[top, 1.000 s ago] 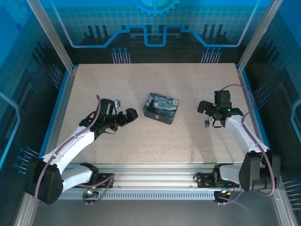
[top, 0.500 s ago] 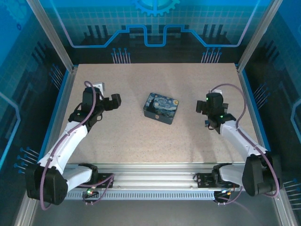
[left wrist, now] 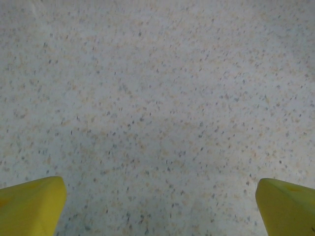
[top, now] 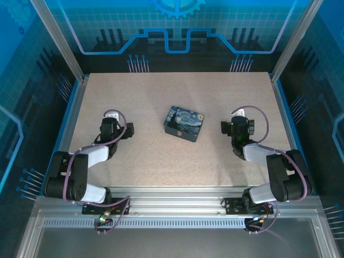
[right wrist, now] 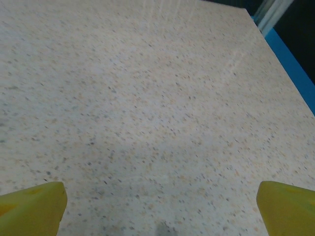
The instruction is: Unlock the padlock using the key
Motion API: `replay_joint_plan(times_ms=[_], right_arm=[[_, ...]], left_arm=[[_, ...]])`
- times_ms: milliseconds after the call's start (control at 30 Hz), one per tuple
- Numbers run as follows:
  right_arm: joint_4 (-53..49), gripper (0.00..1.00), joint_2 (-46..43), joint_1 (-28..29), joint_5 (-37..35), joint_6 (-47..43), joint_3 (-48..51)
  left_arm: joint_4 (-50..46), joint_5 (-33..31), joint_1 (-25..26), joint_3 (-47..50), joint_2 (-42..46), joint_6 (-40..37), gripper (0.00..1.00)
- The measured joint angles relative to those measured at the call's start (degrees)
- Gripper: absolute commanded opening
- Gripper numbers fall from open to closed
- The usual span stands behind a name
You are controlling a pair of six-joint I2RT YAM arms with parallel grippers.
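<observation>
Left gripper [left wrist: 158, 209] jaws wide apart, nothing between them, bare table [left wrist: 157, 98] under it, left of the tin [top: 184, 123]. Right gripper [right wrist: 160, 206] same: spread, empty, right of the tin. Can't tell where padlock or key sit; maybe inside the tin, a guess. Padlock likely heavy, rigid, slick metal — clamp the body across its flat faces, keyhole clear. Key thin and light — pinch the bow.

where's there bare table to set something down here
Bare: the far strip of table behind the painted tin, and the near stretch in front of it, between the left arm and right arm. Tighter: the gaps flanking the tin, where both arms sit folded.
</observation>
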State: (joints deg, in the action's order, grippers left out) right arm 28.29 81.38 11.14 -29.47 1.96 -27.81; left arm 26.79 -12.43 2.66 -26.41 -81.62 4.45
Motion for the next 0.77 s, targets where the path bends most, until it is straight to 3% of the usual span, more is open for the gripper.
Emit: replay_joint_plan(times_ms=[200,767], right_arm=[[9.49,1.00,2.34,-3.34,7.63,-0.55,2.97],[14.73,1.00,4.70,-5.20,14.64,-0.50,4.26]], left_arm=[[20.61,0.15,-1.01,6.01,-6.12,-1.46,0.99],[26.27,-3.23,0.09,6.54,-7.37,-3.08,0.99]])
